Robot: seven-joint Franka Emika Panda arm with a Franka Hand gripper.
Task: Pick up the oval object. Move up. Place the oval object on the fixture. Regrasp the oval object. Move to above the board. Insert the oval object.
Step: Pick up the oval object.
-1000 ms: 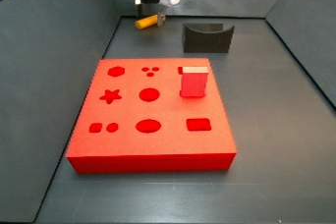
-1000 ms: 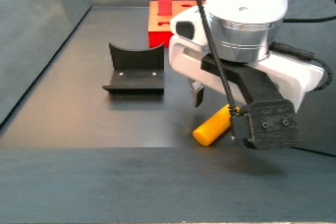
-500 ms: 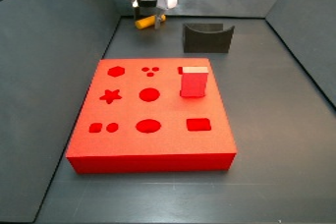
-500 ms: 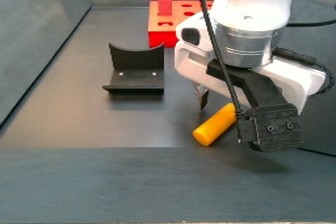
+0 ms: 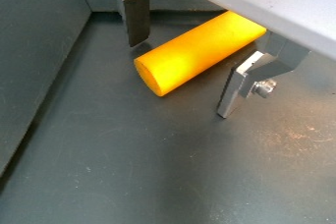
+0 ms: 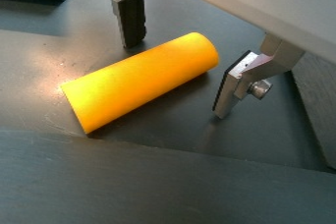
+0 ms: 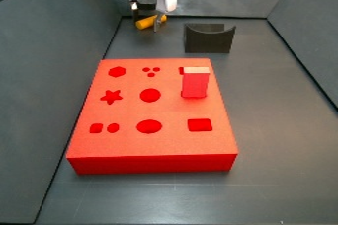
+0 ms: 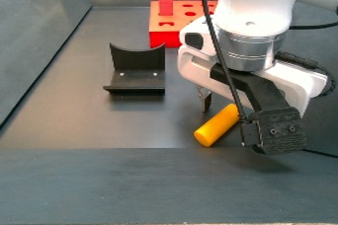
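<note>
Oval object (image 5: 199, 53) lies flat on the dark grey floor (image 5: 171, 159), a smooth yellow-orange peg with flat ends, seen lengthwise in both wrist views (image 6: 140, 80). It sits between the 2 fingers of the gripper (image 5: 187, 58), which stands open around it: one silver finger (image 5: 137, 17) with its dark pad is just beside one long flank of the peg, and the opposite finger (image 5: 245, 79) stands just beside the other flank. Whether either pad actually touches the plastic cannot be told; in the wrist views a thin gap seems to remain on each side, and the peg rests on the floor, not lifted.

In a side view the peg (image 8: 218, 125) lies at an angle under the white wrist of the arm (image 8: 256, 22), with the gripper (image 8: 222, 104) low over it and a black camera housing (image 8: 274, 128) just beside its upper end. In a side view from the far end of the table, the gripper (image 7: 148, 13) and the peg (image 7: 148, 20) appear small, near the back wall.

The fixture (image 8: 134, 69), a dark block with a curved U-shaped notch in its top, stands near the peg but apart from it (image 7: 208, 38). The board (image 7: 153, 113), a bright red slab with star, circle, oval and rectangle cut-outs, lies well apart from the gripper; 1 small red block (image 7: 195, 82) stands upright on it. Only part of the board (image 8: 172, 19) shows behind the arm.
</note>
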